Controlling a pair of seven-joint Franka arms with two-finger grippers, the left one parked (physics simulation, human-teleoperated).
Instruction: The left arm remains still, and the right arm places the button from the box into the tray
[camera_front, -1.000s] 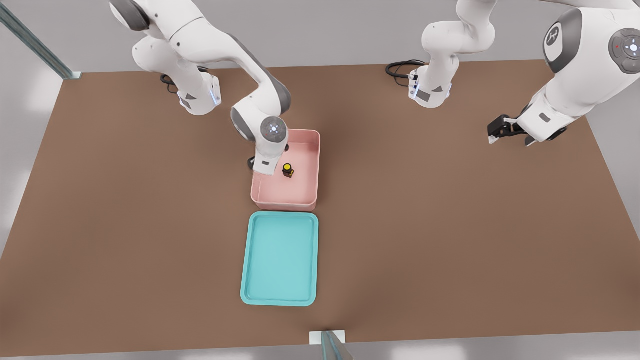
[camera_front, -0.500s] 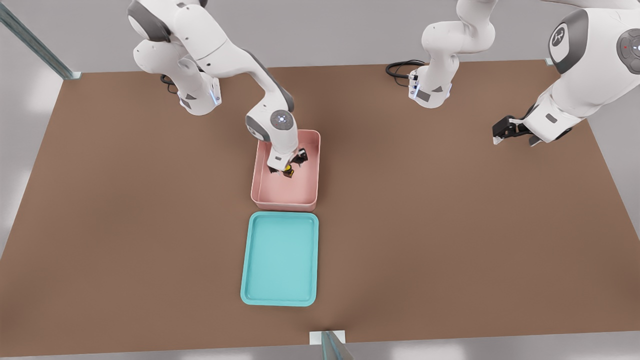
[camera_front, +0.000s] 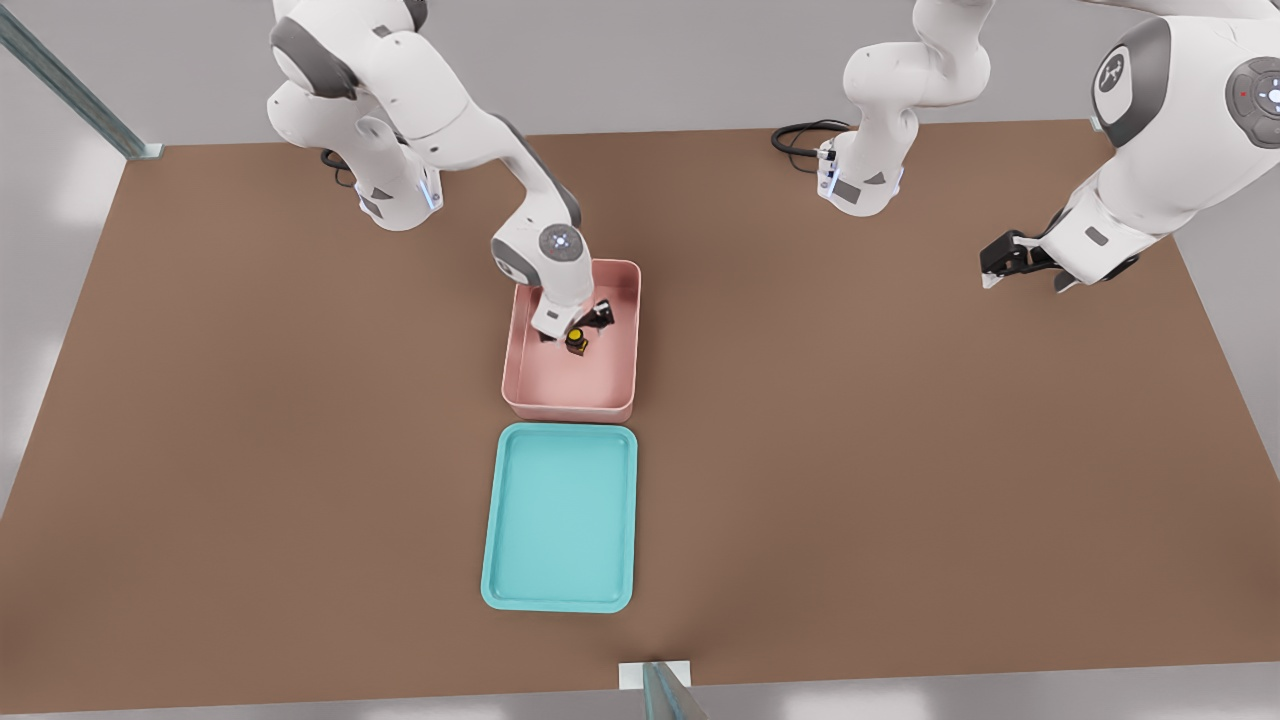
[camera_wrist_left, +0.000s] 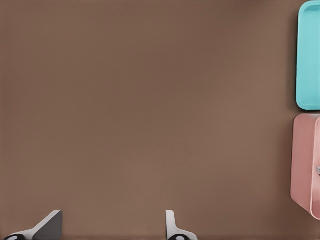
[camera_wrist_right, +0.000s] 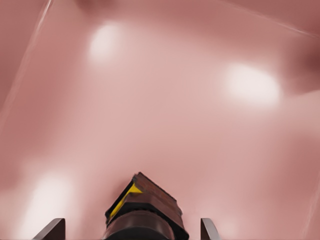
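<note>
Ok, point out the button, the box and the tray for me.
button (camera_front: 576, 338), front view, on its yellow cap.
box (camera_front: 570, 408), front view, on the pink wall nearest the tray.
tray (camera_front: 560, 515), front view, on its bare turquoise floor.

Mostly bare brown table (camera_wrist_left: 150, 100), flat and evenly lit. At one edge, cut off by the frame, part of the turquoise tray (camera_wrist_left: 310, 55), with low rim and rounded corners showing. Just beside it, end to end with a narrow strip of table between, part of the pale pink box (camera_wrist_left: 302, 165), taller-walled, two rounded corners in sight. Well apart from both, the left gripper (camera_wrist_left: 110, 232): two grey fingertips (camera_wrist_left: 49, 226) spread wide, only table between them, holding nothing.
</note>
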